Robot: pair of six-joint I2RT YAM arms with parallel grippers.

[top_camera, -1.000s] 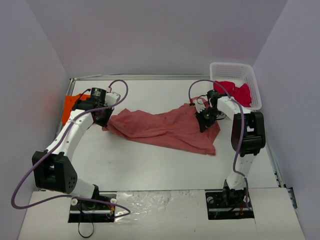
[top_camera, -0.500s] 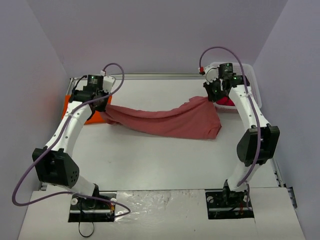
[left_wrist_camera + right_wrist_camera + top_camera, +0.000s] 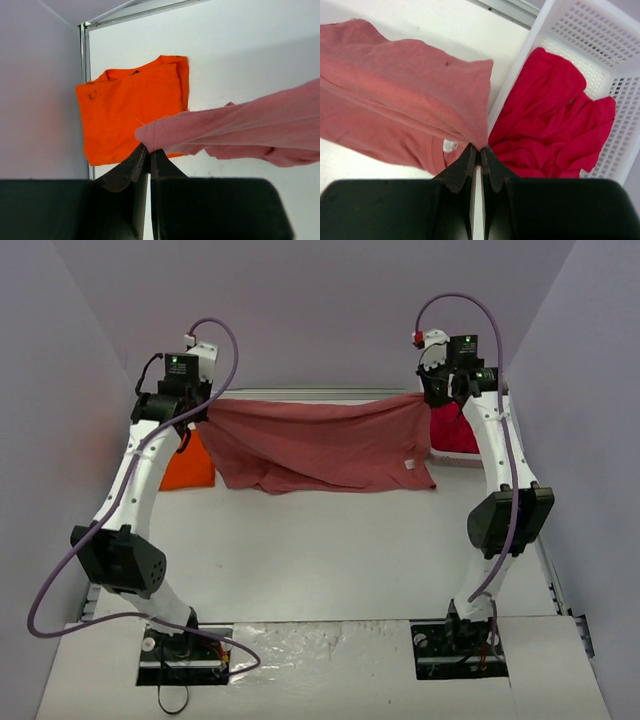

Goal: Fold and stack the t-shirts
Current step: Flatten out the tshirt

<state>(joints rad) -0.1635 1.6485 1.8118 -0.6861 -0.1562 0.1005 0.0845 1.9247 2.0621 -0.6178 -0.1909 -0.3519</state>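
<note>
Top external view: left gripper [image 3: 193,414] and right gripper [image 3: 433,398] each pinch a corner of the brick-red t-shirt [image 3: 320,445], stretched between them, its lower edge on the table [image 3: 320,550] below. Spreading for folding, seemingly; next, lowering it flat.

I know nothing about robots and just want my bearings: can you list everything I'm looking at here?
brick-red t-shirt: one, muted red, held stretched between the two grippers
orange t-shirt: one, bright orange, folded flat at the table's far left corner
crimson t-shirt: one, vivid crimson, crumpled inside the basket
basket: one, white, far right corner
table: one, white
left gripper: one, black, shut on the brick-red t-shirt's left end
right gripper: one, black, shut on its right end
</note>
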